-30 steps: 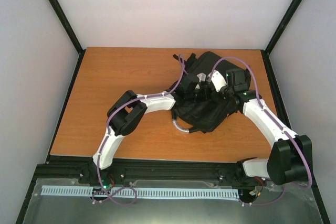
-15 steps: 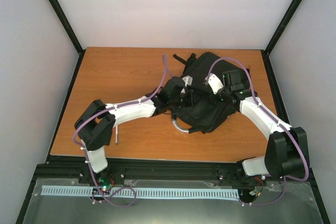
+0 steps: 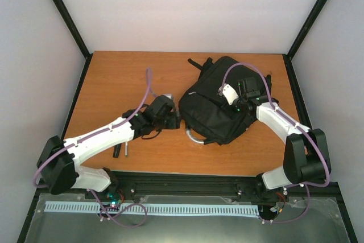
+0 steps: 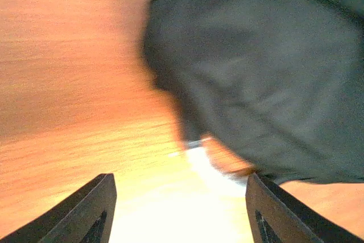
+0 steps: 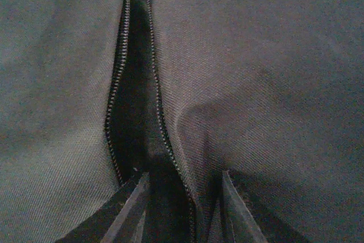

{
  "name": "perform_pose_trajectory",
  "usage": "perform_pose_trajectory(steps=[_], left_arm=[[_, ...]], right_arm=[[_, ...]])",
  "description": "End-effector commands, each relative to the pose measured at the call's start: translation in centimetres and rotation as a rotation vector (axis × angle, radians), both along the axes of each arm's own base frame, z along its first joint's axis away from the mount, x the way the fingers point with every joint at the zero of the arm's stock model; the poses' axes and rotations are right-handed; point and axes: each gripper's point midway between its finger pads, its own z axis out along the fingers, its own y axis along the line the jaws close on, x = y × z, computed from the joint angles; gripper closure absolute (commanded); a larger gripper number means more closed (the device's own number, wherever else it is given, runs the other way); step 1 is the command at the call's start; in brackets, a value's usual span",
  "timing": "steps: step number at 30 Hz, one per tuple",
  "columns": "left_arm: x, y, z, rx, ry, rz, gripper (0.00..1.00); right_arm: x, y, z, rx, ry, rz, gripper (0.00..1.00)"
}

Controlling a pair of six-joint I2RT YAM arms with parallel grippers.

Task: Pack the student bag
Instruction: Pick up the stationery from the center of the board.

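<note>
Left hand (image 4: 178, 178), spread wide and empty, hangs above the wooden counter (image 3: 125, 78) just beside the black backpack (image 3: 213, 112), which lies on it right of centre. Right hand (image 5: 183, 174), only partly spread, hovers over the backpack's gaping zip (image 5: 120, 83).

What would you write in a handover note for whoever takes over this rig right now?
Left gripper: open, empty, over the table beside the student bag.
Right gripper: slightly open, over the bag's zip.
Bag: flat on the table's right half, zip parted.
Done: contents hidden, cannot tell.
Left: small stick-like items lie by the left arm; probably pack them, then close the zip.
</note>
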Motion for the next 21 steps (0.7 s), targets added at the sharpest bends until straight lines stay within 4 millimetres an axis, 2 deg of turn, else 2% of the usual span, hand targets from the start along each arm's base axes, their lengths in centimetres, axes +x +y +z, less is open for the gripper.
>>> perform_pose_trajectory(steps=[1, 4, 8, 18, 21], left_arm=[[-1.9, 8.2, -4.0, 0.268, 0.06, 0.146, 0.33], [-3.1, 11.2, -5.1, 0.327, 0.08, 0.209, 0.3], [-4.1, 14.1, -6.4, 0.384, 0.116, 0.266, 0.27], [-4.7, 18.2, -7.7, 0.472, 0.155, 0.431, 0.2], [-5.0, 19.6, -8.5, 0.471, 0.174, 0.497, 0.12]], right_arm=[[-0.2, 1.3, 1.1, 0.053, 0.001, 0.039, 0.62], [-0.1, 1.2, 2.0, 0.059, -0.024, 0.032, 0.59], [-0.2, 1.2, 3.5, 0.072, -0.066, 0.027, 0.55], [-0.3, 1.0, 3.7, 0.067, -0.076, 0.025, 0.53], [-0.3, 1.0, 3.8, 0.066, -0.08, 0.026, 0.53]])
